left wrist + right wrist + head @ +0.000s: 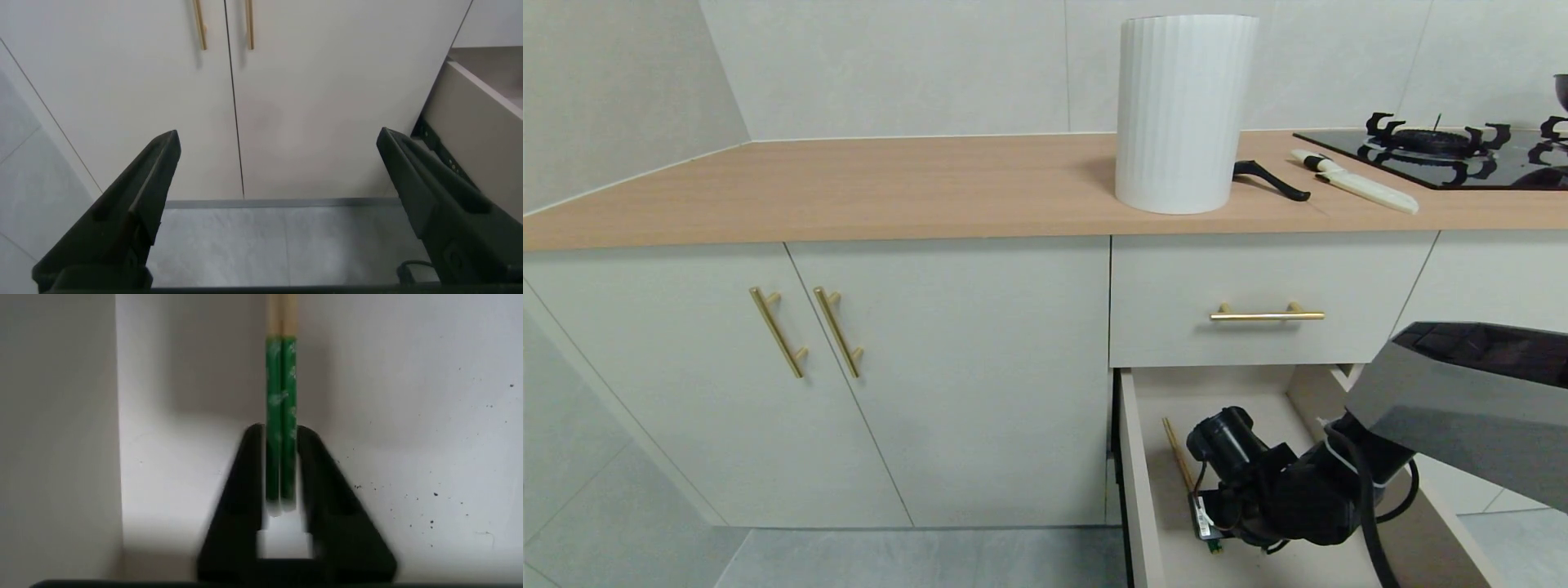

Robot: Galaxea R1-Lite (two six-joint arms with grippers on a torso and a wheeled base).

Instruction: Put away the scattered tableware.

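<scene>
A pair of wooden chopsticks [280, 384] with green ends lies lengthwise in the open lower drawer [1137, 482], close to its left wall. My right gripper [280, 434] is down inside that drawer, opening around the green ends of the chopsticks [1178, 457]. On the wooden countertop [890, 184] a white knife [1356, 182] and a black-handled utensil [1272, 180] lie beside a tall white ribbed container [1184, 114]. My left gripper [278, 147] hangs open and empty, low before the cabinet doors [237, 90], left of the drawer [482, 90].
A closed drawer with a gold handle [1266, 314] sits directly above the open one. Two cabinet doors with gold handles [805, 331] stand shut to the left. A black gas hob [1445, 147] occupies the counter's far right. Grey tiled floor lies below.
</scene>
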